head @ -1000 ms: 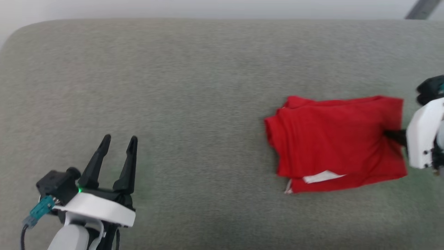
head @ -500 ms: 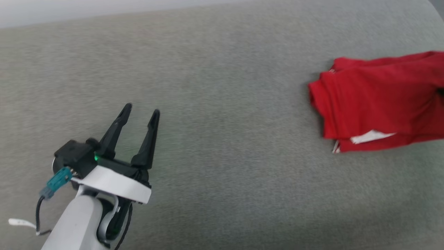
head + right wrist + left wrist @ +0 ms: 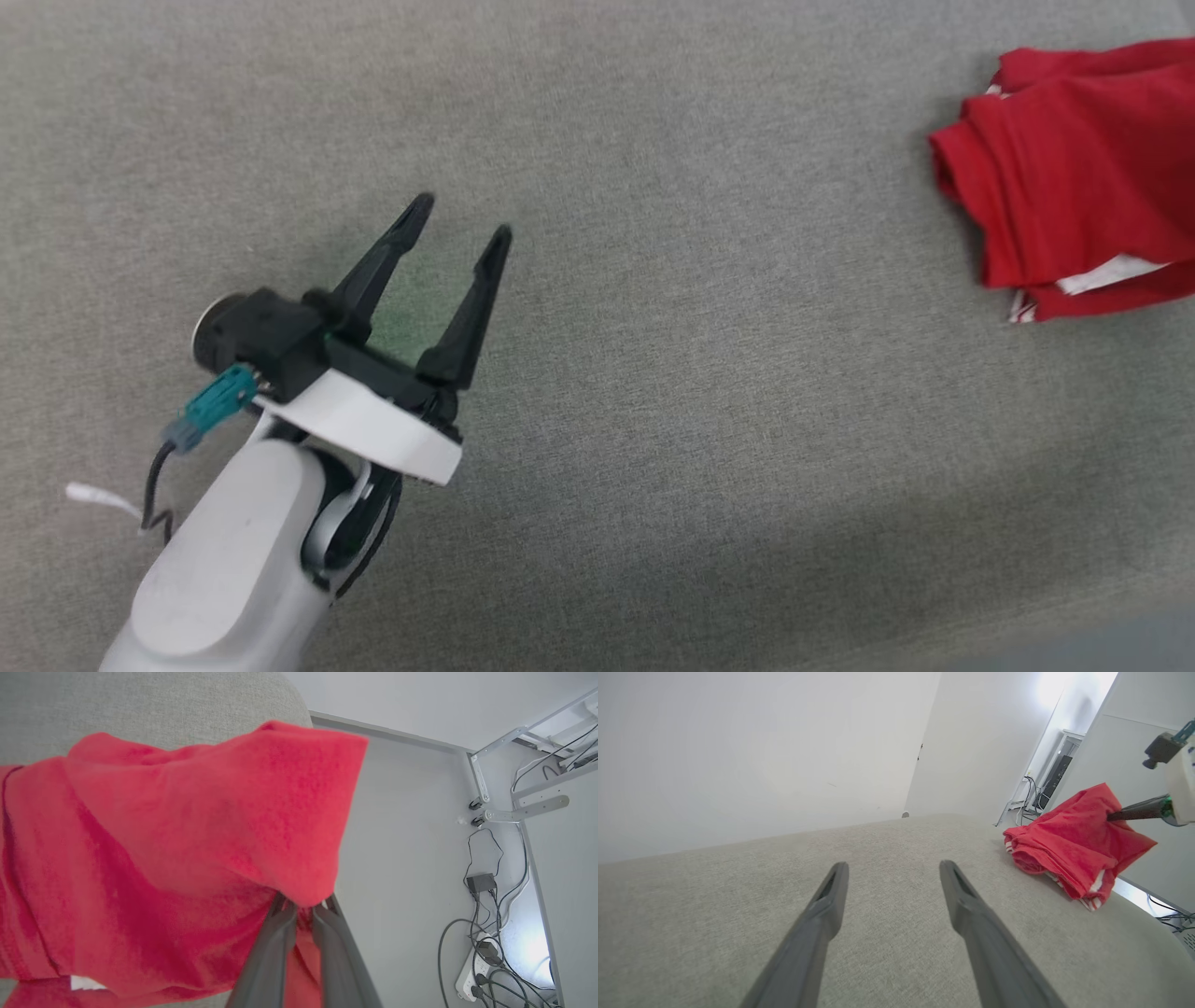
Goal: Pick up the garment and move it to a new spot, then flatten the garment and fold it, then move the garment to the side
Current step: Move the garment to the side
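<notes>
Well left of the garment [image 3: 1074,177], the left gripper [image 3: 464,217] is hovering just above the grey upholstered surface [image 3: 653,420], its fingers spread wide and holding nothing. The garment, a folded red bundle, is showing white striped trim at its near edge and resting partly on that surface. At the garment's right edge, the right gripper [image 3: 304,912] is pinching the cloth, fingers nearly together, holding that edge up.

Head looks down, wrists low, sharing garment [image 3: 1074,168]
</notes>
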{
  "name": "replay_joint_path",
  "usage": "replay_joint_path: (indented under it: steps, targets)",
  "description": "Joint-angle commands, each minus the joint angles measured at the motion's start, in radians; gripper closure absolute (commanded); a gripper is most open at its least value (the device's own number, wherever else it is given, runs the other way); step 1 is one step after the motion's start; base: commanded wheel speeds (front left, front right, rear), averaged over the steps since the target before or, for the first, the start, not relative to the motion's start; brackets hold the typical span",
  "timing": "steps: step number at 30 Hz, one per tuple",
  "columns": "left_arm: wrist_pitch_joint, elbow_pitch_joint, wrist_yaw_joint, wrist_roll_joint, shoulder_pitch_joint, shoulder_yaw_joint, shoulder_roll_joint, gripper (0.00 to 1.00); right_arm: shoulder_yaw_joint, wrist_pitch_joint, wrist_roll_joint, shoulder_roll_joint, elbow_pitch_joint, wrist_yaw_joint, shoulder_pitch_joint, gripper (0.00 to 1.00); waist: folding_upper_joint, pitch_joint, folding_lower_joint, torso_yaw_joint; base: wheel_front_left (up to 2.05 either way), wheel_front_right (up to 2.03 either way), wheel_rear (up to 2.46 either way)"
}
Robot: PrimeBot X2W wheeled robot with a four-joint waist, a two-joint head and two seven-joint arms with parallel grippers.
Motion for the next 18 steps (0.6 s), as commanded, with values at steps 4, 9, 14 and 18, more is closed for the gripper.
replay_joint_path:
  steps: [4, 9, 14, 18]
  targets:
    - [-0.005, 0.014, -0.002, -0.011, -0.068, -0.041, -0.002, 0.0, 0.016, -0.074, -0.052, 0.004, 0.074, -0.001, -0.045, 1.0, 0.0, 0.035, 0.0, 0.006, 0.0, 0.0, 0.0]
    - [-0.005, 0.023, -0.002, -0.028, -0.11, -0.074, -0.008, 0.0, 0.018, -0.137, -0.079, 0.035, 0.176, -0.001, -0.071, 1.0, 0.0, 0.053, 0.0, 0.026, 0.0, 0.0, 0.0]
    - [-0.005, 0.021, -0.002, -0.063, -0.113, -0.058, -0.009, 0.0, 0.037, -0.194, -0.073, 0.06, 0.247, -0.001, -0.087, 0.0, 0.0, 0.05, 0.0, 0.046, 0.0, 0.0, 0.0]
    - [-0.005, 0.018, -0.002, -0.081, -0.087, -0.023, -0.006, 0.0, 0.042, -0.227, -0.057, 0.056, 0.272, -0.001, -0.104, 0.0, 0.0, 0.029, 0.0, 0.053, 0.0, 0.0, 0.0]
